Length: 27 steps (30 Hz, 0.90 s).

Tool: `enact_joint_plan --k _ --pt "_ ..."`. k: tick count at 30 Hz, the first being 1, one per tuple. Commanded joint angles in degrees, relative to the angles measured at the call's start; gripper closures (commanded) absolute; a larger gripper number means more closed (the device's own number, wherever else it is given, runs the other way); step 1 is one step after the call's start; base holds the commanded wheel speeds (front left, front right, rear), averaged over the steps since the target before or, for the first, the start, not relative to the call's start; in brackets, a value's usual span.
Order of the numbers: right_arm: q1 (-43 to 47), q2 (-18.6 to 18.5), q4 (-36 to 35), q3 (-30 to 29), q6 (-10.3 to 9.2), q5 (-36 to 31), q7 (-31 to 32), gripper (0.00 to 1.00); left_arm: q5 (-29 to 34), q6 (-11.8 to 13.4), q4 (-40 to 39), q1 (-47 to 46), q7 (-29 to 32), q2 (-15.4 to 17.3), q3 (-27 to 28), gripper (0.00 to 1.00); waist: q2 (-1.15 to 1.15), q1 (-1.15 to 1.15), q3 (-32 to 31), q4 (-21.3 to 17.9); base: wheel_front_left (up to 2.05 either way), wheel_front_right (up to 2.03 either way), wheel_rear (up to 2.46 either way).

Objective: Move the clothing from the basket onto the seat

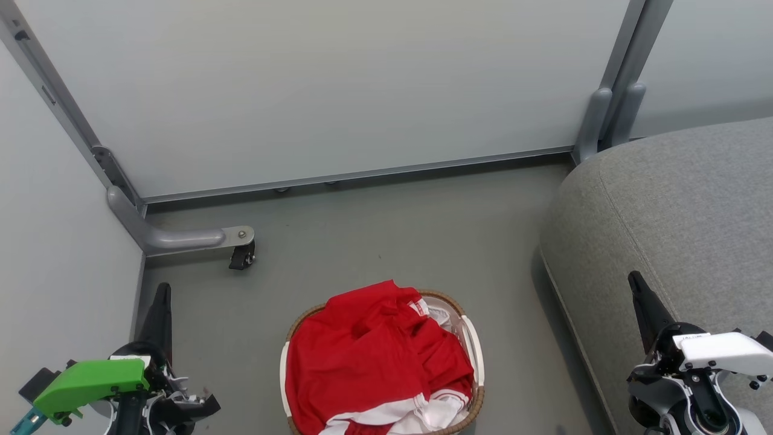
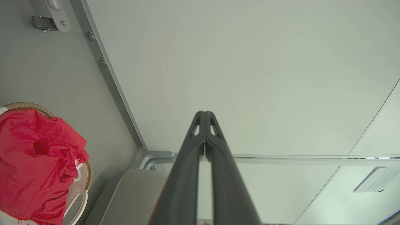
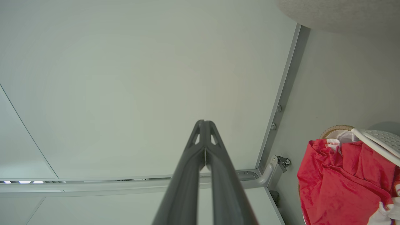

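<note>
The red clothing (image 1: 374,356) with white bands is heaped in the oval basket (image 1: 477,353) on the floor, bottom centre of the head view. It also shows as a red heap (image 2: 34,162) at the left wrist view's left edge and as clothing (image 3: 340,184) at the right wrist view's lower right. The grey seat (image 1: 676,205) fills the right side. My left gripper (image 1: 162,291) is at the lower left, shut and empty, well left of the basket. Shut and empty too, my right gripper (image 1: 635,281) hangs over the seat's front part.
Pale partition panels (image 1: 314,84) close off the back and left, with a grey metal foot and castor (image 1: 241,257) on the floor left of the basket. Bare grey floor (image 1: 410,229) lies between the basket, the panels and the seat.
</note>
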Motion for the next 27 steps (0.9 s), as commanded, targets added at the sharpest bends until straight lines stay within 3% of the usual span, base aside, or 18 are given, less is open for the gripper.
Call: enact_joint_plan --k 1,27 --pt "-0.56 -0.18 -0.06 -0.05 0.05 -0.16 -0.06 1.00 0.42 -0.22 -0.05 -0.81 0.01 0.29 0.05 1.00 0.00 0.00 0.00 0.00 0.00 0.00 0.00" --pt "-0.56 -0.18 -0.06 -0.05 0.05 -0.15 -0.07 1.00 0.42 -0.22 -0.05 -0.81 0.01 0.29 0.04 1.00 0.00 0.00 0.00 0.00 0.00 0.00 0.00"
